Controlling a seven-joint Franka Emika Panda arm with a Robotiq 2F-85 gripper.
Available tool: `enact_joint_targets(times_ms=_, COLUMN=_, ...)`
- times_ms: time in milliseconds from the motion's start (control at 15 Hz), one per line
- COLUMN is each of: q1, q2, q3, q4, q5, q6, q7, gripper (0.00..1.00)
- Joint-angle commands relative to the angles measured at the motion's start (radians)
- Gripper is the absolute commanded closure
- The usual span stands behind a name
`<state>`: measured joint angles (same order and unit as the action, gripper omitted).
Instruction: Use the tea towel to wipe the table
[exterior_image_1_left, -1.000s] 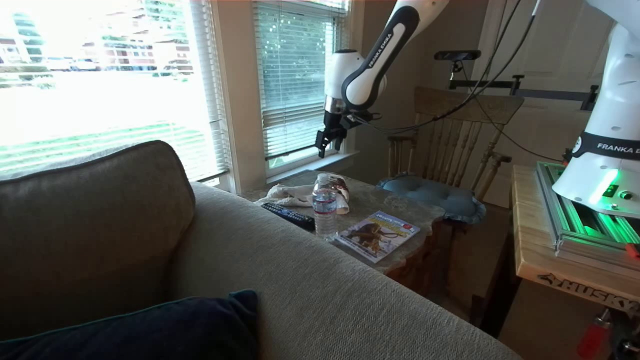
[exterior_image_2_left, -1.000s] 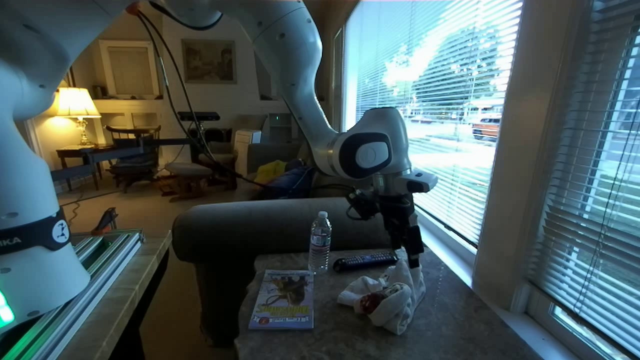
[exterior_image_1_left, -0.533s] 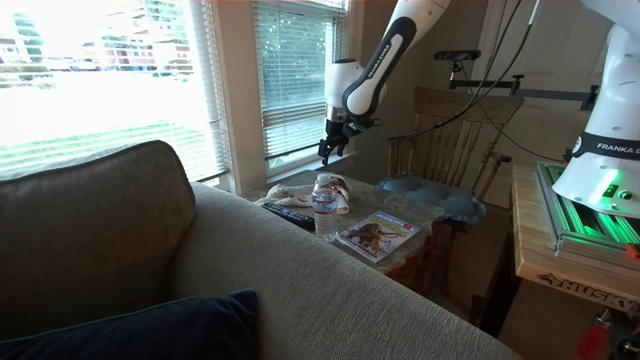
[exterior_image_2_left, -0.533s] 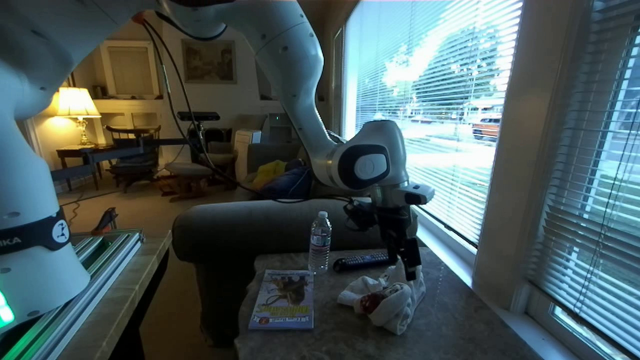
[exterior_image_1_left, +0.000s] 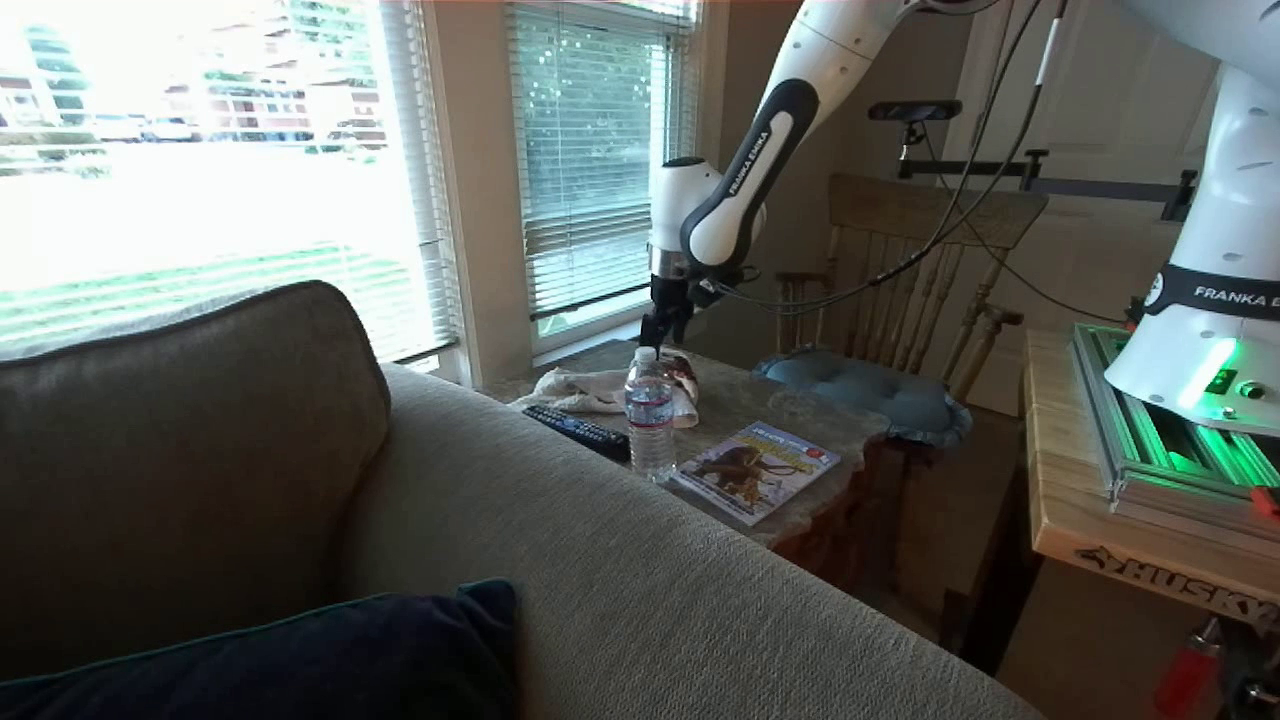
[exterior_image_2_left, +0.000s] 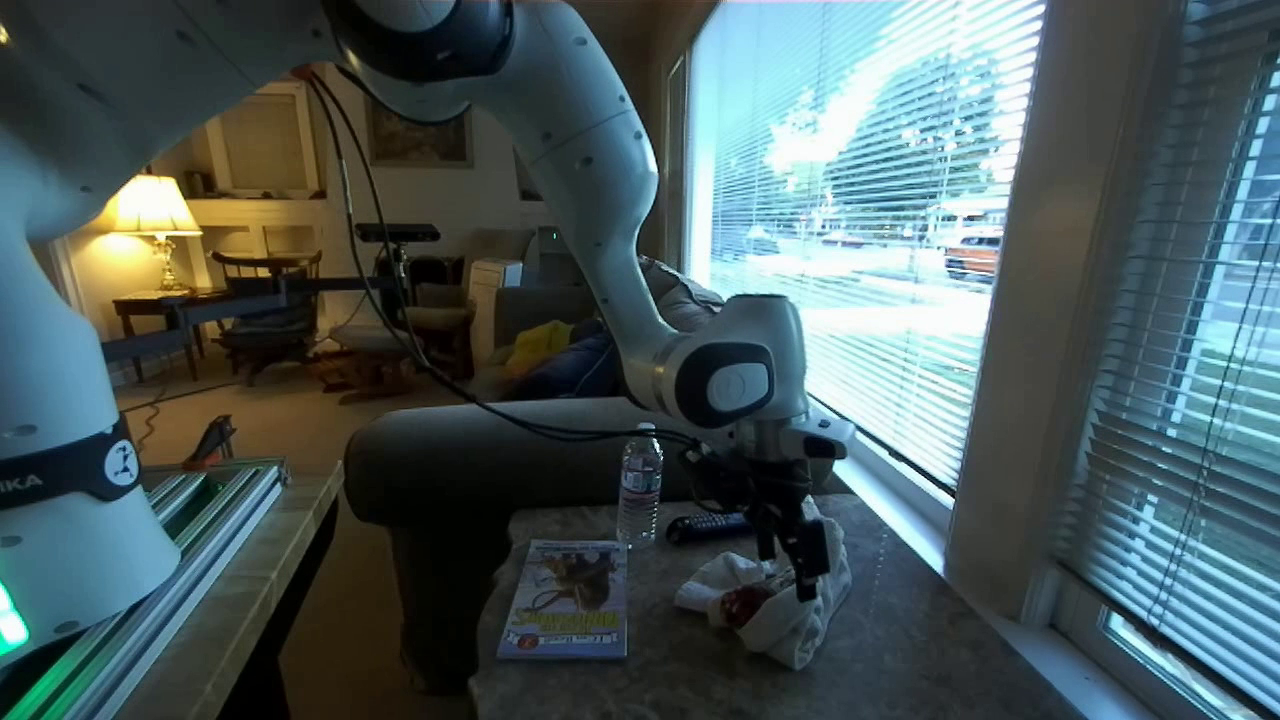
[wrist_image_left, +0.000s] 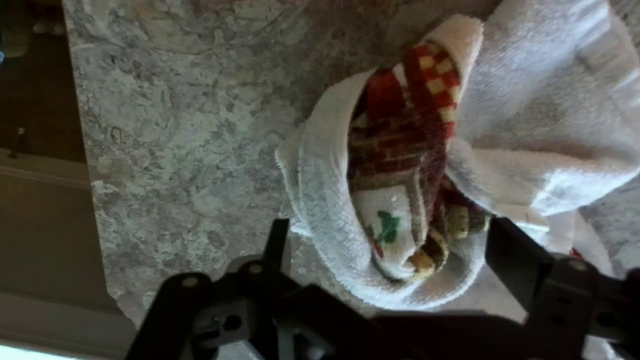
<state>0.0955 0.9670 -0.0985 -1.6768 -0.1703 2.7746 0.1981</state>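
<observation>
Crumpled white, red-brown-printed cloth tea towel is on the mottled grey surface, below the black two-fingered pincer. Pincer fingers wide apart. Wrist view: they show either side of the towel's rounded, looped end, lower part of the printed fold between them. Both exterior views: pincer hangs over the cloth, tips down; can't tell if the tips touch it.

Orientation: it's bunched, so long axis is loose. Wrist view: printed fold runs near top-to-bottom, upper end leaning right, roughly square to the line joining the fingertips. Rounded end points to the bottom of that view; white bulk runs right and up, out of frame. In an exterior view the long way is side to side: printed end partly behind the upright clear plastic bottle, white end trailing off by the black remote control. In an exterior view a white flap points toward the flat colour-printed magazine.
</observation>
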Motion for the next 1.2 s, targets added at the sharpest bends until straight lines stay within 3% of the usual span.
enact_joint_targets(times_ms=0, q1=-0.041, q2=0.069, q3=0.053, q4=0.083, q5=0.038, q6=-0.019, q7=-0.093, gripper=0.0)
enact_joint_targets(times_ms=200, q1=-0.049, q2=0.1, q3=0.063, q4=0.114, q5=0.037, q6=-0.017, q7=-0.114, gripper=0.0)
enact_joint_targets(times_ms=267, q1=-0.05, q2=0.11, q3=0.064, q4=0.125, q5=0.037, q6=-0.018, q7=-0.117, gripper=0.25)
enact_joint_targets(times_ms=400, q1=-0.046, q2=0.123, q3=0.062, q4=0.141, q5=0.035, q6=-0.017, q7=-0.122, gripper=0.34)
enact_joint_targets(times_ms=1000, q1=-0.025, q2=0.148, q3=0.045, q4=0.18, q5=0.033, q6=-0.015, q7=-0.102, gripper=0.98)
enact_joint_targets(times_ms=1133, q1=-0.009, q2=0.145, q3=0.026, q4=0.181, q5=0.032, q6=-0.026, q7=-0.079, gripper=1.0)
